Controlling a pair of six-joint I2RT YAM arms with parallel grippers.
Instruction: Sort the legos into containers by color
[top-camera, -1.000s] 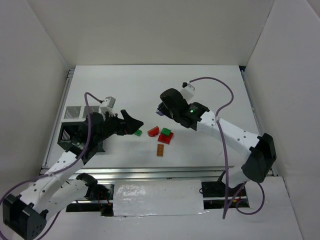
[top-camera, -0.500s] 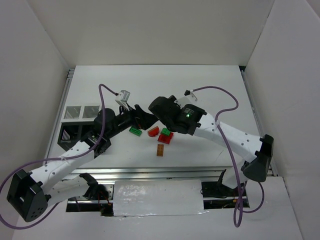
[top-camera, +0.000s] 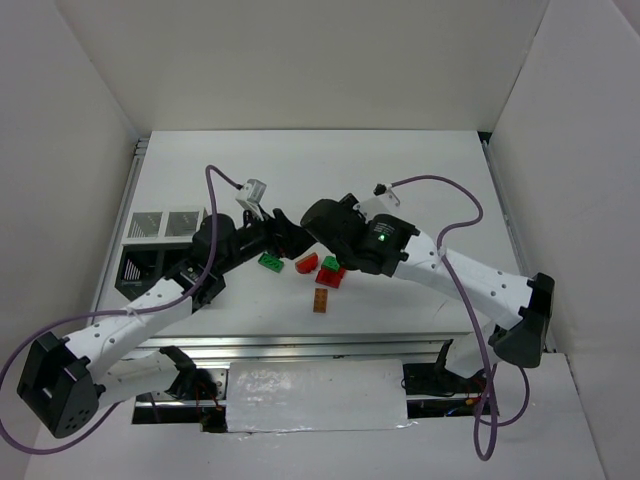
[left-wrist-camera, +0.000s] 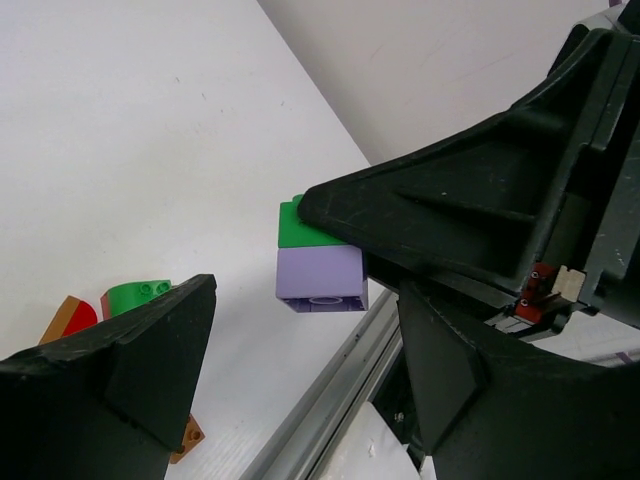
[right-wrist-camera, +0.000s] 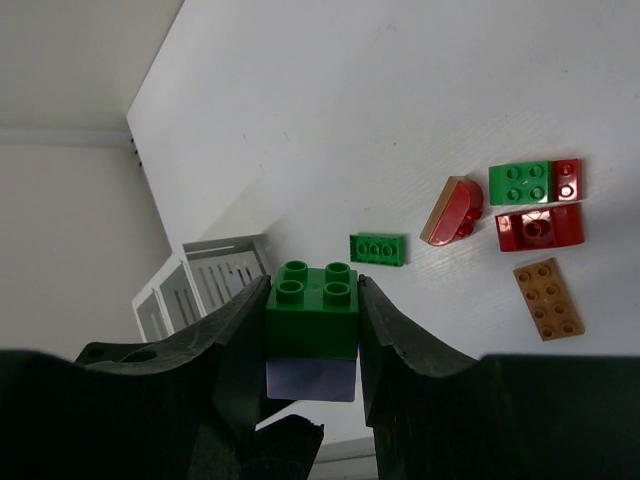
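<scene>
While the right gripper (right-wrist-camera: 312, 335) clamps a green brick (right-wrist-camera: 312, 300) stacked on a lavender brick (right-wrist-camera: 311, 378) above mid-bench (top-camera: 400, 180), the left gripper (left-wrist-camera: 290, 380) stands wide, flanking it. Advisable: grip lavender only, squarely; pull straight apart. Containers (top-camera: 165, 225): left.

A green square plastic brick (right-wrist-camera: 311, 305) sits stuck on a pale purple plastic brick (right-wrist-camera: 311, 380), studs showing, pinched in the right claw (right-wrist-camera: 312, 335). Ahead of the claw lie a thin green brick (right-wrist-camera: 378, 249), a red curved brick (right-wrist-camera: 453, 211), a green-and-red piece (right-wrist-camera: 533, 183), a dark red brick (right-wrist-camera: 539, 229) and a flat orange-brown brick (right-wrist-camera: 548, 298). White slatted bins (right-wrist-camera: 200, 275) stand at its left.
</scene>
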